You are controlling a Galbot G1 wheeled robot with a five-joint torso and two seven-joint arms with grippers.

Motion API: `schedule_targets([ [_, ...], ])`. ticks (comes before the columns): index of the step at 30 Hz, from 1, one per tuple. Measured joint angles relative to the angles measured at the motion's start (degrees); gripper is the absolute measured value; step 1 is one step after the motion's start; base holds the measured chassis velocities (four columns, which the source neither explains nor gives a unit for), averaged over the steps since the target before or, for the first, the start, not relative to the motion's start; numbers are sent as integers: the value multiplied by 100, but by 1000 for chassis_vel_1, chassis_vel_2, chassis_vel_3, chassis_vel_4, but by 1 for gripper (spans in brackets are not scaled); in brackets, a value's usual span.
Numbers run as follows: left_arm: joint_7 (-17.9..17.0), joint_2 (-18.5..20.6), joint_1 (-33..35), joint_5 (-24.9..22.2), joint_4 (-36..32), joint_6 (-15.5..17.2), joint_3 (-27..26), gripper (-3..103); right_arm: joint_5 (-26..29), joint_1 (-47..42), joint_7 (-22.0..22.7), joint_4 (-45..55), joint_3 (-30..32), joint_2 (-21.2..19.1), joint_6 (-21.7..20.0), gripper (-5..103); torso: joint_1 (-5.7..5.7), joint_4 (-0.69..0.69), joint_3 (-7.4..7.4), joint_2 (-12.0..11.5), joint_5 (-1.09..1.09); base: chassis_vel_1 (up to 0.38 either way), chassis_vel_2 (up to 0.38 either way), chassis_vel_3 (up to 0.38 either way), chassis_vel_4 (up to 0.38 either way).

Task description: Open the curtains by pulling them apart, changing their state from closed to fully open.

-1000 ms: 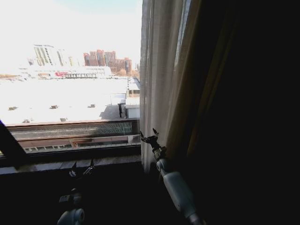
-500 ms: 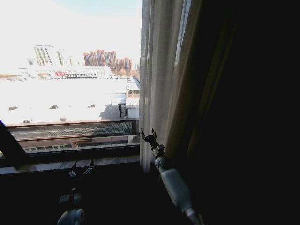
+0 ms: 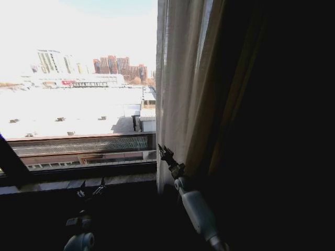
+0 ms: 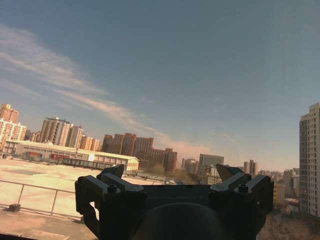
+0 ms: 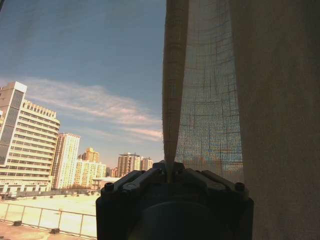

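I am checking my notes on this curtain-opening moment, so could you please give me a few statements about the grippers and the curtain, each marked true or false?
1. The right gripper is shut on the edge of the sheer curtain. True.
2. The left gripper is clamped on the curtain too. False: it is open, low by the window sill, with nothing between its fingers.
3. The sheer curtain covers the whole window. False: it is gathered at the right, and the city shows through bare glass on the left.
4. A dark drape hangs to the right of the sheer curtain. True.
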Motion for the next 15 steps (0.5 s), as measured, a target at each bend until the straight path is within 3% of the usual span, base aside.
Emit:
schedule_targets([
  [2, 0, 0, 0, 0, 0, 0, 0, 100, 20, 2, -6, 1, -3, -6, -62, 2, 0, 0, 0, 0, 0, 0, 0, 0, 0],
  [9, 0, 0, 0, 0, 0, 0, -1, 100, 0, 30, -24, -41, 2, -4, -78, 0, 0, 0, 0, 0, 0, -32, -55, 24, 44],
  [15, 0, 0, 0, 0, 0, 0, -1, 100, -5, 50, -29, -44, -2, -2, -80, 0, 0, 0, 0, 0, -1, -96, -178, 124, 201],
])
